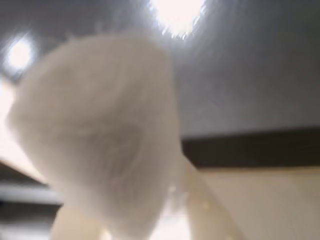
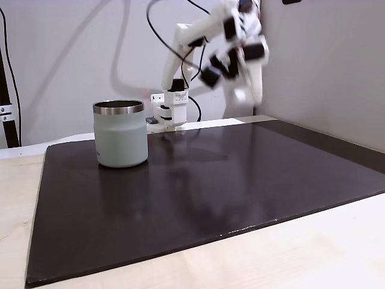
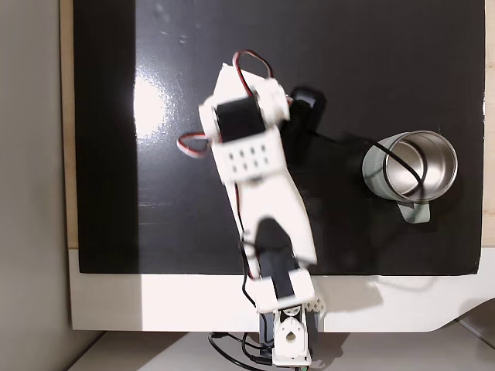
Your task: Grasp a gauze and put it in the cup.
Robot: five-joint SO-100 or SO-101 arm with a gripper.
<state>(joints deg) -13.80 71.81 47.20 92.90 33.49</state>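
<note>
Fingers clenched the gauze (image 1: 100, 135): in the wrist view the blurred white roll sat between two pale prongs showing just under it. Well apart from the cup (image 2: 120, 133), the white arm (image 3: 259, 193) was raised above the black mat (image 2: 240, 186). Open mat lay all around the cup, which stood upright near the mat's edge in a fixed view.
</note>
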